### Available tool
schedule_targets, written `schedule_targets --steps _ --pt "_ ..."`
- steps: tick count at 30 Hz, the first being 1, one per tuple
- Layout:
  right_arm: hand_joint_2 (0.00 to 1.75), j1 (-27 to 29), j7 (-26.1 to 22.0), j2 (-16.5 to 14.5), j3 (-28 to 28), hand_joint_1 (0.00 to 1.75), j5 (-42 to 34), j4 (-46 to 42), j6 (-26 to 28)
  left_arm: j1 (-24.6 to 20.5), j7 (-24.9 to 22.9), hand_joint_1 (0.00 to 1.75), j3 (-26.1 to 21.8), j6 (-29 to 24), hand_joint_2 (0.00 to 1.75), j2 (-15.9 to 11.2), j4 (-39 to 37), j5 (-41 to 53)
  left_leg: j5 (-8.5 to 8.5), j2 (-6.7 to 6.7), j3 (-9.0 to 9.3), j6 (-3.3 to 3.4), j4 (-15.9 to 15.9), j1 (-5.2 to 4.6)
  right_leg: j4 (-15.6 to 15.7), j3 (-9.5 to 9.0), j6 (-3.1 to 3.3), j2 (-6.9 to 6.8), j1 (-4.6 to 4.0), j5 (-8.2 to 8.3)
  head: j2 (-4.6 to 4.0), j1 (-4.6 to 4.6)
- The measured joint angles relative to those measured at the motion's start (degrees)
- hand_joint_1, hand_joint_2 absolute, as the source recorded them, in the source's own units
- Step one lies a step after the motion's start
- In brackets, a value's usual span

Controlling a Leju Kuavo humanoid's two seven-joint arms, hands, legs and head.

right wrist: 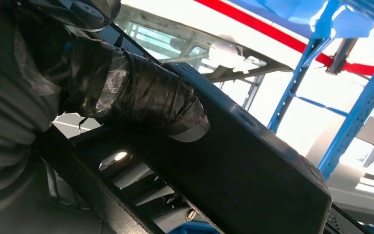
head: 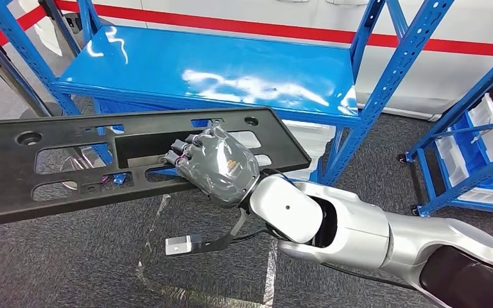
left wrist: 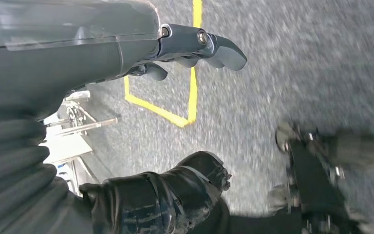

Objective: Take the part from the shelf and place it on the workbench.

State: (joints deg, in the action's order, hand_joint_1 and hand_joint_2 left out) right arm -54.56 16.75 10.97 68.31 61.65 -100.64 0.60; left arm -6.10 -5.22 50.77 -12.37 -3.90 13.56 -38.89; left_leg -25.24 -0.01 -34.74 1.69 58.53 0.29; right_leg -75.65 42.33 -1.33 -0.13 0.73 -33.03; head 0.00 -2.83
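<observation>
The long black part (head: pixel 103 160) was clear of the blue shelf (head: pixel 218 74), held roughly level in front of it, above the grey floor (head: pixel 70 269). Risk noted: gripped near its right end only, the long left overhang could sag, twist or slip out. The right robot hand (head: pixel 215 168) gripped its near edge, fingers curled through an opening. The left robot hand (left wrist: pixel 126 53) hung over the floor, fingers slightly curled, holding nothing.
</observation>
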Motion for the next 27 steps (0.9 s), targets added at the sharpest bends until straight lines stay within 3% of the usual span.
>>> schedule_targets --steps 1,3,5,7,9,10,12,14,15,16,18,20,22,24,25,27 --pt "1.75 0.0 0.0 0.0 0.0 1.75 0.0 0.2 0.0 0.0 0.0 0.0 0.0 0.0 1.75 0.0 0.0 -0.1 0.49 -0.02 -0.68 0.13 0.1 -0.32 -0.3 -0.93 0.46 0.02 -0.33 1.18 0.0 0.0" --pt "1.75 -0.1 0.0 0.1 0.0 1.75 0.0 0.4 0.0 0.0 0.0 0.0 0.0 0.0 1.75 -0.1 -0.1 -0.1 1.38 -0.1 -1.78 0.26 0.2 -0.85 5.0 -5.37 1.93 0.06 -1.2 4.37 0.0 0.02" --pt "1.75 -0.3 0.0 0.1 0.0 1.75 0.1 0.6 0.0 0.1 -0.1 0.0 0.0 0.0 1.75 0.0 -0.1 -0.2 2.22 -0.13 -2.55 0.18 0.2 -1.24 13.3 -10.67 3.34 -0.05 -1.94 4.57 -0.01 0.1" --pt "1.75 -0.7 -0.1 0.1 0.0 1.75 0.1 0.7 0.0 0.1 -0.1 0.0 0.0 0.0 1.75 0.0 -0.1 -0.2 3.34 -0.07 -3.02 -0.11 -0.2 -1.14 17.7 -12.76 3.74 -0.08 -2.29 4.1 -0.01 0.05" --pt "1.75 -1.1 -0.2 0.1 0.1 1.75 0.1 1.0 0.0 0.1 -0.1 0.0 0.1 -0.1 1.75 -0.1 -0.3 -0.3 4.01 -0.17 -3.58 -0.56 -0.7 -0.99 19.0 -12.23 3.68 -0.17 -2.12 5.48 0.0 -0.13" --pt "1.75 -1.2 -0.3 0.0 0.3 1.75 0.1 1.2 0.0 0.1 -0.1 0.0 0.1 -0.1 1.75 -0.2 -0.4 -0.4 3.07 -0.24 -4.05 -0.93 -0.1 -0.98 19.6 -11.95 3.74 -0.29 -1.89 6.22 0.0 -0.18" --pt "1.75 -1.5 -0.5 -0.1 0.6 1.75 -0.2 1.5 -0.1 0.2 -0.1 0.0 0.1 -0.3 1.75 -0.3 -0.5 -0.6 -1.76 -0.3 -5.54 -1.83 4.5 -0.66 20.2 -11.32 3.84 -0.54 -1.44 7.43 0.0 -0.13" --pt "1.75 -1.7 -0.5 -0.2 0.8 1.75 -0.6 1.9 -0.1 0.2 -0.1 0.0 0.1 -0.4 1.75 -0.3 -0.5 -0.9 -5.98 -0.28 -6.81 -2.75 11.6 0.0 19.7 -9.95 3.82 -0.74 -1.12 8.16 0.0 -0.07" --pt "1.75 -1.7 -0.5 -0.3 0.9 1.75 -0.7 2.1 -0.1 0.2 -0.1 0.0 0.1 -0.5 1.75 -0.3 -0.5 -1.0 -6.29 -0.27 -6.84 -3.18 13.9 0.33 19.2 -9.19 3.63 -0.83 -0.9 8.39 0.0 -0.06" --pt "1.75 -1.7 -0.5 -0.3 1.0 1.75 -0.8 2.2 -0.2 0.2 -0.1 0.0 0.1 -0.5 1.75 -0.4 -0.5 -1.0 -5.48 -0.26 -6.22 -3.61 14.7 0.65 18.6 -8.34 3.41 -0.93 -0.62 8.59 0.0 -0.05" --pt "1.75 -1.7 -0.5 -0.3 1.1 1.75 -0.8 2.5 -0.2 0.2 -0.1 0.0 0.1 -0.6 1.75 -0.5 -0.5 -1.1 -2.82 -0.27 -2.62 -4.64 10.7 1.4 17.0 -6.44 2.84 -0.99 0.0 8.93 0.0 -0.02" --pt "1.75 -1.8 -0.5 -0.5 1.1 1.75 -0.8 2.7 -0.2 0.1 0.0 0.0 0.1 -0.6 1.75 -0.5 -0.5 -1.2 -2.9 -0.48 1.67 -5.19 4.3 1.59 15.6 -4.66 2.03 -0.87 0.2 9.24 0.0 0.17" --pt "1.75 -2.0 -0.5 -0.6 1.2 1.75 -0.8 2.9 -0.2 0.0 0.0 0.0 0.1 -0.7 1.75 -0.6 -0.6 -1.3 -4.18 -0.7 3.02 -4.47 1.7 1.31 15.2 -3.82 1.12 -0.73 0.04 9.79 0.0 0.32" --pt "1.75 -2.1 -0.5 -0.7 1.2 1.75 -0.8 3.0 -0.2 0.0 -0.2 0.0 0.1 -0.9 1.75 -0.6 -0.6 -1.3 -3.68 -0.62 2.44 -3.08 1.5 1.34 15.2 -3.54 0.33 -0.65 0.08 10.27 0.0 0.26" --pt "1.75 -2.1 -0.5 -0.7 1.2 1.75 -0.8 3.0 -0.2 0.1 -0.4 0.0 0.1 -0.9 1.75 -0.6 -0.6 -1.4 -3.19 -0.54 2.14 -2.42 1.4 1.35 14.6 -3.13 0.04 -0.59 0.15 9.69 0.0 0.18" --pt "1.75 -2.2 -0.5 -0.7 1.2 1.75 -0.8 3.2 -0.3 0.1 -0.6 0.0 0.1 -0.9 1.75 -0.6 -0.6 -1.4 -2.16 -0.38 1.32 -1.3 1.2 1.37 10.5 -1.43 -0.28 -0.4 0.27 6.07 -0.01 -0.01"
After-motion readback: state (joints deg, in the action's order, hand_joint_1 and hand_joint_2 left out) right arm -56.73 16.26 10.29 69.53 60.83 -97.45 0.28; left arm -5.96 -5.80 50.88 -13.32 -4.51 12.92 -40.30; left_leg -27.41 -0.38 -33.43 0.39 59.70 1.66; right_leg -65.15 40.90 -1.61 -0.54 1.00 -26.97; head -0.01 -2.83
